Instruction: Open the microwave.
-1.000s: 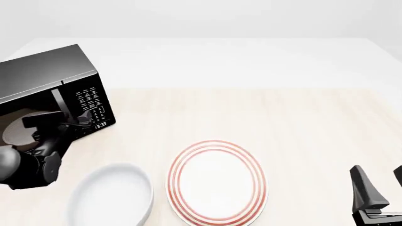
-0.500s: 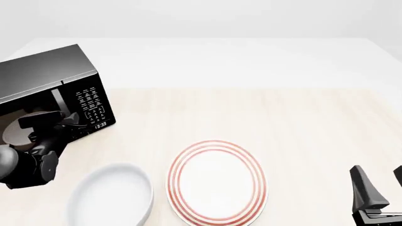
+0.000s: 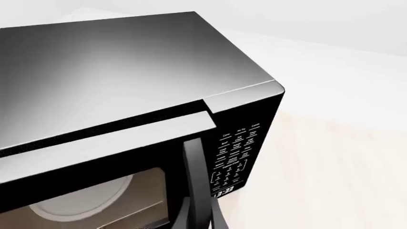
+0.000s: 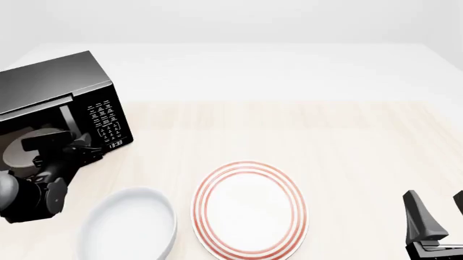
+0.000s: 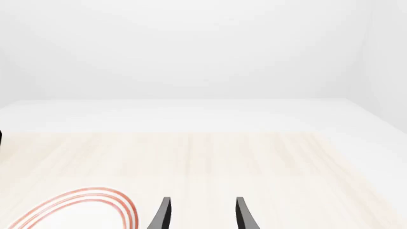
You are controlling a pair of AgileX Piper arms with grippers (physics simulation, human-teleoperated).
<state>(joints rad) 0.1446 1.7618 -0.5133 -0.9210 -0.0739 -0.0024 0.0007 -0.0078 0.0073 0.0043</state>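
The black microwave [image 4: 62, 89] stands at the table's far left, its button panel [image 4: 105, 122] and clock facing me. Its door [image 3: 114, 143] hangs ajar, its top edge swung away from the body. A white turntable plate [image 3: 79, 198] shows inside. My left gripper [image 4: 81, 147] is shut on the vertical bar handle [image 3: 194, 171], with a fingertip [image 3: 218, 220] on either side of the bar. My right gripper [image 4: 437, 216] stands open near the table's front right corner, nothing between its fingers [image 5: 164, 212].
A white bowl [image 4: 130, 225] sits at the front left, just right of my left arm. A white plate with red rings [image 4: 250, 208] lies beside it at front centre, and its rim [image 5: 95, 202] shows in the right wrist view.
My left arm has drawn back toward the left and front with the handle, and the door has swung a little further out. The right arm has not moved.
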